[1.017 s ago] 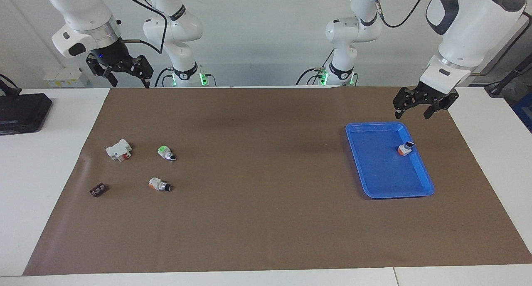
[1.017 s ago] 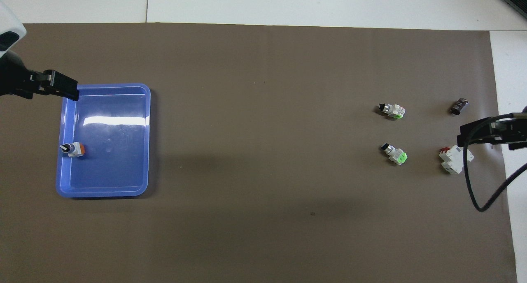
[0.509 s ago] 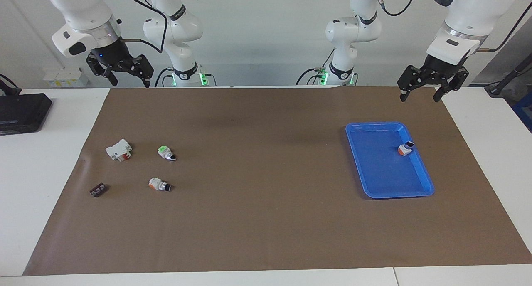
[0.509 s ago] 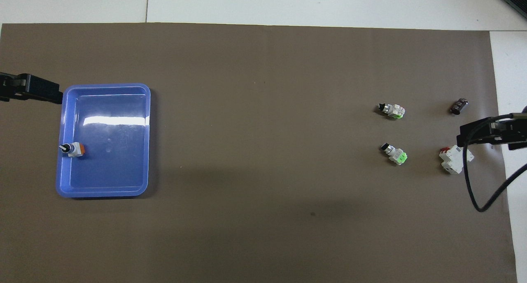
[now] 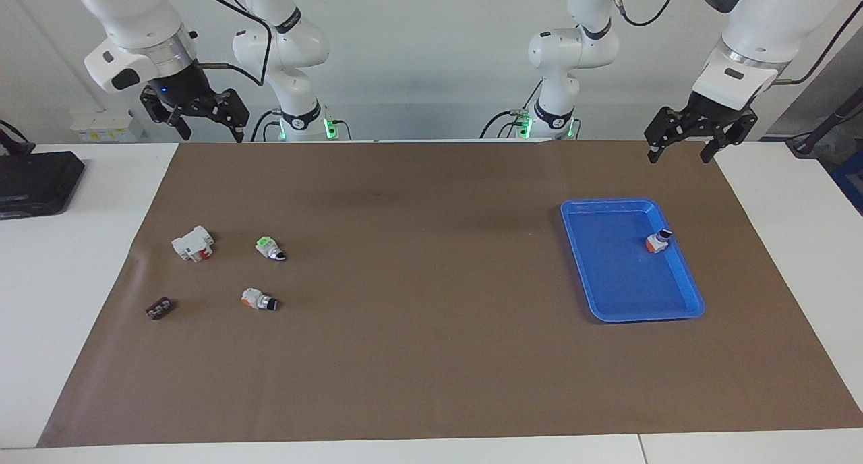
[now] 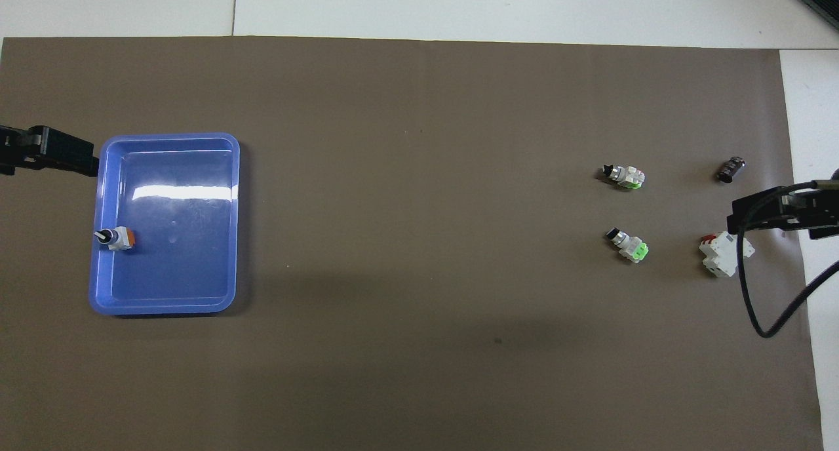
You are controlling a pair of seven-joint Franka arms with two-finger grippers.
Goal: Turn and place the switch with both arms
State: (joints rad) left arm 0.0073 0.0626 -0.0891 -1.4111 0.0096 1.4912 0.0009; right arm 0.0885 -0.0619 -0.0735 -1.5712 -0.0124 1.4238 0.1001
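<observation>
One switch (image 5: 657, 240) with an orange end, white body and black knob lies in the blue tray (image 5: 620, 275), near the tray's wall at the left arm's end; it also shows in the overhead view (image 6: 117, 238). A second orange-ended switch (image 5: 258, 299) lies on the mat toward the right arm's end, and shows in the overhead view (image 6: 624, 175) too. My left gripper (image 5: 678, 155) is open and empty, raised high over the mat beside the tray. My right gripper (image 5: 211, 135) is open and empty, raised high over the mat's edge at its own end, and waits.
A green-ended switch (image 5: 270, 248) lies nearer to the robots than the second orange-ended switch. A white block with a red part (image 5: 193, 243) and a small dark part (image 5: 160, 308) lie toward the right arm's end. A black box (image 5: 37, 182) sits off the brown mat (image 5: 418, 356).
My left gripper has risen and drawn away from the tray's corner, mostly in the first half second. The right arm, the switches and the tray have not moved.
</observation>
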